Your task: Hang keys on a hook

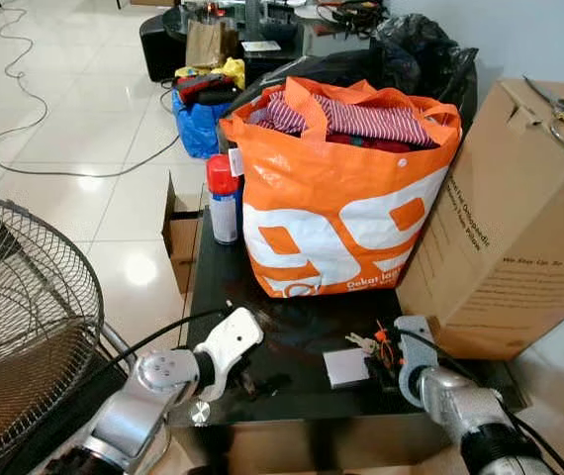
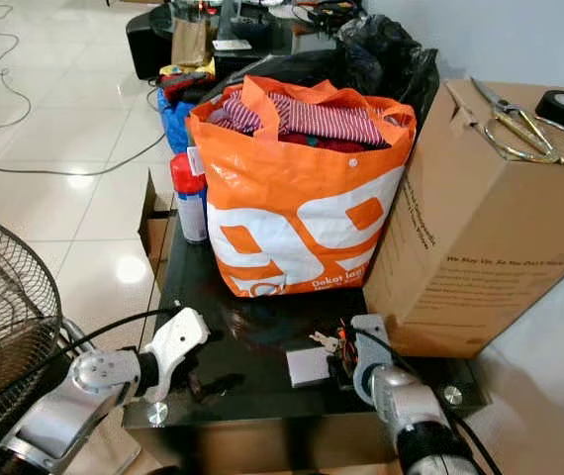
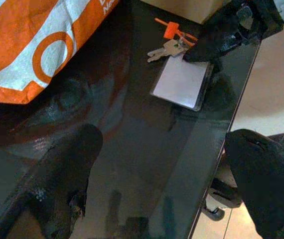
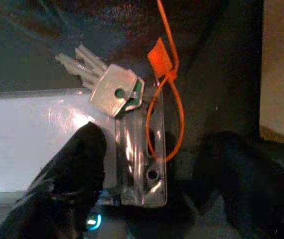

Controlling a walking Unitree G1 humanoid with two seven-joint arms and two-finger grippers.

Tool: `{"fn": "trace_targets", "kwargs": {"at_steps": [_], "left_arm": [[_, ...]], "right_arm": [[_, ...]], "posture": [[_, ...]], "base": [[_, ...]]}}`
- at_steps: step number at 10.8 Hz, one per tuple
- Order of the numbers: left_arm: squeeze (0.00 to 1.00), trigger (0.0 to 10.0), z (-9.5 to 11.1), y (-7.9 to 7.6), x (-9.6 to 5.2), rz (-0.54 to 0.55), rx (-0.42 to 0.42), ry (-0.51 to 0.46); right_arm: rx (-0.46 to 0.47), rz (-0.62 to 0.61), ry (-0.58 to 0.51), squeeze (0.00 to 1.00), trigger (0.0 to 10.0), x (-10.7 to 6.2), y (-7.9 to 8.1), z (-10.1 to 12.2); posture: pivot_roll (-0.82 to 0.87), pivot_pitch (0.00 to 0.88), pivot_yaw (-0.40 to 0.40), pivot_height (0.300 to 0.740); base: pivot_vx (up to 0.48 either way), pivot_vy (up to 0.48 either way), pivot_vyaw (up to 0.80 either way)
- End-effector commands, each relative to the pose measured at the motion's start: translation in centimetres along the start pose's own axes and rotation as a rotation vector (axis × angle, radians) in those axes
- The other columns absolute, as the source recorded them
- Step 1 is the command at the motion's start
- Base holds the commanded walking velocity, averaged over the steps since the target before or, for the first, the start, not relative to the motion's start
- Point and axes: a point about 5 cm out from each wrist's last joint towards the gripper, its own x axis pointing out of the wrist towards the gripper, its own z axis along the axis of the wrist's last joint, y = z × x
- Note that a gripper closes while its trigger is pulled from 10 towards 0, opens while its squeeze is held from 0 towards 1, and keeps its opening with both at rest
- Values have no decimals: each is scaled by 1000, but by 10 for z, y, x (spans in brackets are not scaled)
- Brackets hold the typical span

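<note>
From the head, the keys (image 1: 363, 343) lie on the black table (image 1: 292, 381) by a white card (image 1: 345, 367), in front of the orange bag (image 1: 336, 198), with the right gripper (image 1: 391, 364) right at them. The left wrist view shows the left gripper (image 3: 167, 179) open over the table. The right wrist view shows the right gripper's black fingers (image 4: 77, 164) spread apart, one above the card's clear sleeve (image 4: 139, 164), holding nothing, next to the keys and their orange tie (image 4: 164, 74).

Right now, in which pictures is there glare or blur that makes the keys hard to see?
Right wrist view: keys sharp, glare on the clear card holder, right gripper fingers blurred and dark. Left wrist view: glossy table mirrors the orange bag; keys small. Eye views: ceiling lights glare on the floor.
</note>
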Motion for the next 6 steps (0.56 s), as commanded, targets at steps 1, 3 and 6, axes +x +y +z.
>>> {"fn": "trace_targets", "kwargs": {"at_steps": [1,3,6], "left_arm": [[0,10000,1,2,-1,3,17,1],[0,10000,1,1,-1,7,18,-1],[0,10000,1,2,-1,16,14,-4]], "right_arm": [[28,-6,-6,0,0,1,-1,2],[44,-11,3,0,0,4,-1,1],[48,-16,20,0,0,7,-2,-1]], "posture": [[-70,0,-63,740],[-68,0,-69,740],[-65,0,-72,740]], "base": [[0,0,0],[0,0,0],[0,0,0]]}}
